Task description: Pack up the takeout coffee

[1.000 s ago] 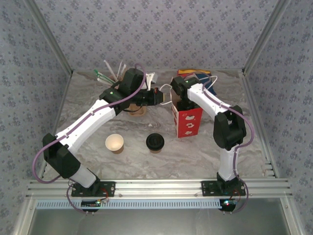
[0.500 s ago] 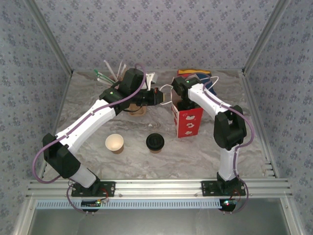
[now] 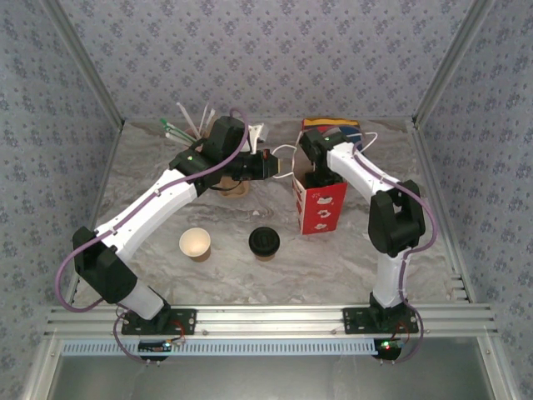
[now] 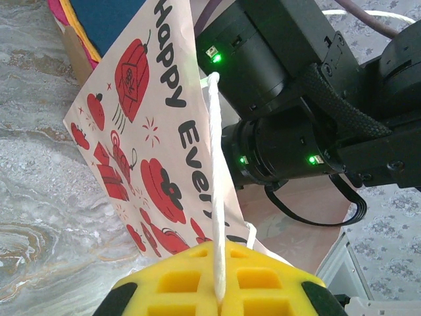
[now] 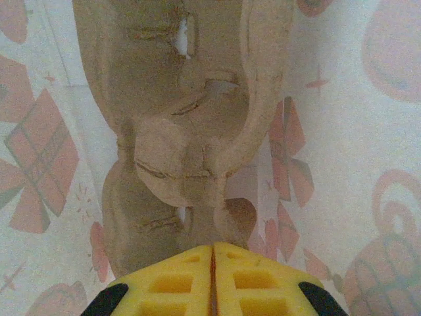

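Note:
The takeout coffee [image 3: 263,241], a tan paper cup with a black lid, stands on the table in front of the bag, apart from both grippers. The red-and-white paper bag [image 3: 321,205] stands upright to its right. My left gripper [image 3: 271,162] is shut on the bag's white cord handle [image 4: 215,164], which runs between the yellow fingers [image 4: 177,283]. My right gripper [image 3: 316,178] reaches down into the bag's mouth. Its yellow fingers [image 5: 171,286] are shut, and the middle ridge of a brown pulp cup tray [image 5: 187,131] runs into them.
A lidless paper cup [image 3: 195,243] stands left of the coffee. Straws and stirrers [image 3: 190,122] stick up at the back left, and a brown paper item [image 3: 236,189] lies partly hidden under my left arm. Red, yellow and blue packets [image 3: 333,127] lie behind the bag.
My right wrist has shifted slightly back and to the right over the bag. The left arm, the bag's handle and both cups have not moved.

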You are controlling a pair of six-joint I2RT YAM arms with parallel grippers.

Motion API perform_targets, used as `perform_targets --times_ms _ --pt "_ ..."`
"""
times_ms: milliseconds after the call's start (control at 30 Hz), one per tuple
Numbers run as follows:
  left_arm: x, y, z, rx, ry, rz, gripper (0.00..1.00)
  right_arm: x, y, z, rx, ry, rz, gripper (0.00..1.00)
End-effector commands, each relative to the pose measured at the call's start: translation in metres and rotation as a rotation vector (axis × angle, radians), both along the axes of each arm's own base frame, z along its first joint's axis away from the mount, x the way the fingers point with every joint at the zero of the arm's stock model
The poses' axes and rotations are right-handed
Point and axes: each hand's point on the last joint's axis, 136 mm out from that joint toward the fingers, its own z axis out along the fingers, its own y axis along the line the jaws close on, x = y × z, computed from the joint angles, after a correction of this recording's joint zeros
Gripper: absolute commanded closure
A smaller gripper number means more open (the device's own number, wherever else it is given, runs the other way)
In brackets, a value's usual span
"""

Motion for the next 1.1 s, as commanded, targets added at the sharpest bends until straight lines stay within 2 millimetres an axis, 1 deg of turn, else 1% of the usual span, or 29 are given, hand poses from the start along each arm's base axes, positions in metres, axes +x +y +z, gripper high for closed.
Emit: perform_targets --times_ms 0,167,467,1067 --pt "-0.001 -0.001 0.003 -0.007 0.007 -0.014 1.0 -0.006 -0.012 -0.001 -0.057 0.01 0.0 0.9" --pt "-0.001 -0.001 0.004 -0.004 0.006 -0.012 1.0 -0.007 -0.024 -0.008 -0.132 0.021 0.015 0.91" --pt "-0.002 0.0 0.01 -0.006 -0.003 -0.014 1.0 -0.009 -0.035 -0.02 -0.191 0.042 0.023 0.91" --pt "-0.002 0.0 0.013 -0.009 -0.006 -0.018 1.0 -0.011 -0.042 -0.031 -0.232 0.068 0.027 0.91"
